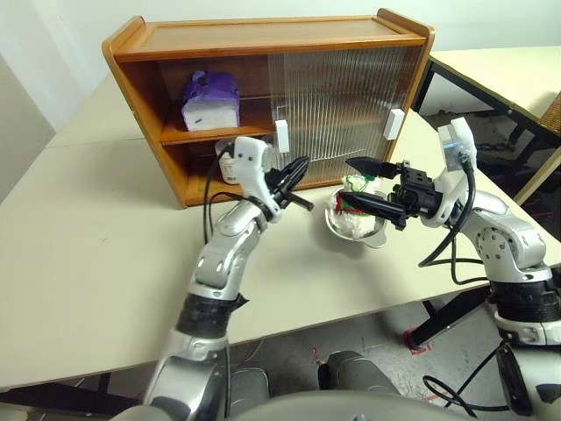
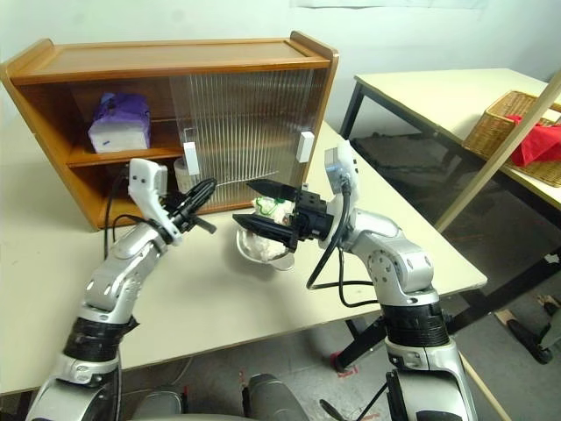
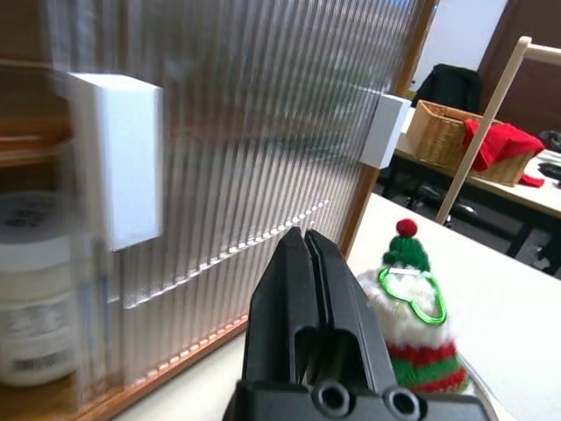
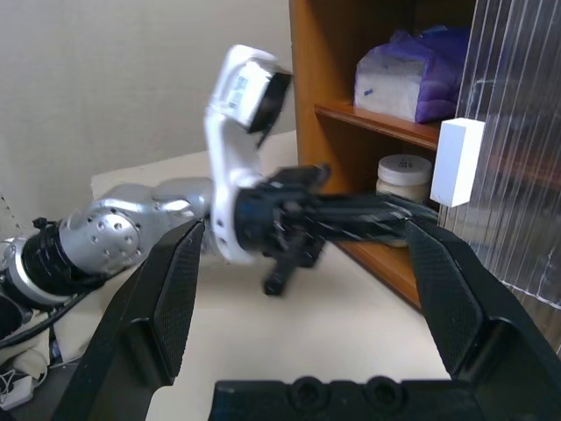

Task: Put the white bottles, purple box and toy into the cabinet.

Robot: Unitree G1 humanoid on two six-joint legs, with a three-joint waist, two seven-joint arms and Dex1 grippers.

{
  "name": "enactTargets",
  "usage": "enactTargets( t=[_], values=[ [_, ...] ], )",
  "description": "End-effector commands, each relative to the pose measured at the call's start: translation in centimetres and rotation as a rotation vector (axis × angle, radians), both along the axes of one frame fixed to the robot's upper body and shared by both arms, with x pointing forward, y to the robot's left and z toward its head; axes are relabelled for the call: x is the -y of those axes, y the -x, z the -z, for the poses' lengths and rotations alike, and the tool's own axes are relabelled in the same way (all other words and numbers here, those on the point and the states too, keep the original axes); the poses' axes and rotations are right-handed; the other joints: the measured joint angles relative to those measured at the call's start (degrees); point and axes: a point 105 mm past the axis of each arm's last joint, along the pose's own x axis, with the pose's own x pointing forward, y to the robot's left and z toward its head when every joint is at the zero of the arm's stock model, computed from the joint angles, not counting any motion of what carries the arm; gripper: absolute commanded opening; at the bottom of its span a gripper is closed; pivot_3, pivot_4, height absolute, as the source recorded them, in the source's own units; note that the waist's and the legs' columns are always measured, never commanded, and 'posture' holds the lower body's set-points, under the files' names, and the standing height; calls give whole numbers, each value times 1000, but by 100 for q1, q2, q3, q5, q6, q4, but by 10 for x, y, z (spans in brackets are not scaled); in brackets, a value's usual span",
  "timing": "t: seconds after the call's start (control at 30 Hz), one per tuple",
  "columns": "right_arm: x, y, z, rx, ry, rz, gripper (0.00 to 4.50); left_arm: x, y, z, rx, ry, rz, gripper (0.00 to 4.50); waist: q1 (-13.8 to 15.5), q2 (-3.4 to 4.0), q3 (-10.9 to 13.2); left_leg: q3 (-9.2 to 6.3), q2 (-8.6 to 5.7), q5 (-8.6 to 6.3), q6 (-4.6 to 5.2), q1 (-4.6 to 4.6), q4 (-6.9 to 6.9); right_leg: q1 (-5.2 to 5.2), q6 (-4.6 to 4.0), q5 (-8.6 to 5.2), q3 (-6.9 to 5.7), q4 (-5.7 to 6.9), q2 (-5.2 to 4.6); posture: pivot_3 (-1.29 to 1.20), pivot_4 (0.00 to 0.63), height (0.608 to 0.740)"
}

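Cream counter [image 1: 96, 263] carries the wooden cabinet [image 1: 263, 39] at upper centre; the purple box [image 1: 210, 101] sits on its shelf, one white bottle [image 3: 31, 298] below. Centre frame, the toy [image 1: 355, 186] lies in a steel bowl [image 1: 351, 232]. Left gripper [image 1: 302, 165] jaws pressed together, empty; right gripper [image 1: 372, 186] jaws wide, empty.

Your left pincer [image 1: 298, 175] is closed tight, its fingers pressed together and empty, pointing level toward your right. Your right pincer [image 1: 368, 186] stands spread wide and holds nothing, aimed across toward the left arm, with its wrist bent inward.
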Motion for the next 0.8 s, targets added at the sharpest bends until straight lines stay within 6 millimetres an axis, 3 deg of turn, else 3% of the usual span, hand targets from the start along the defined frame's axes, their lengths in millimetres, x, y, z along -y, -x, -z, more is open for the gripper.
enactTargets(
  t=[0.03, 0.33, 0.67, 0.8],
  values=[
    [1, 2, -1, 9, 13, 6, 4500, 4, -16, 2, 6, -45, -70, 38, -3, -2, 2, -1, 0, 0, 0, 1, 1, 0, 0, 0, 0, 0, 0, -137, 0, 740],
    [5, 1, 0, 8, 13, 15, 4500, -12, -40, -4, 73, -52, -268, 38, -40, -3, 3, -2, 0, 2, 3, 6, 2, 4, 9, -1, 2, -1, -1, -145, 0, 740],
    [6, 3, 0, 13, 27, 3, 4500, -10, -41, -3, 99, -21, -364, 38, -47, -5, 4, -1, 0, 1, 3, 1, 2, 3, 12, -2, 2, -6, -1, -148, 0, 740],
    [7, 3, 0, 13, 28, 1, 4500, -18, -38, -4, 109, -10, -409, 38, -60, -5, 4, -1, 0, 1, 4, 2, 2, 4, 12, -3, 2, -6, -1, -148, 0, 740]
  ],
)
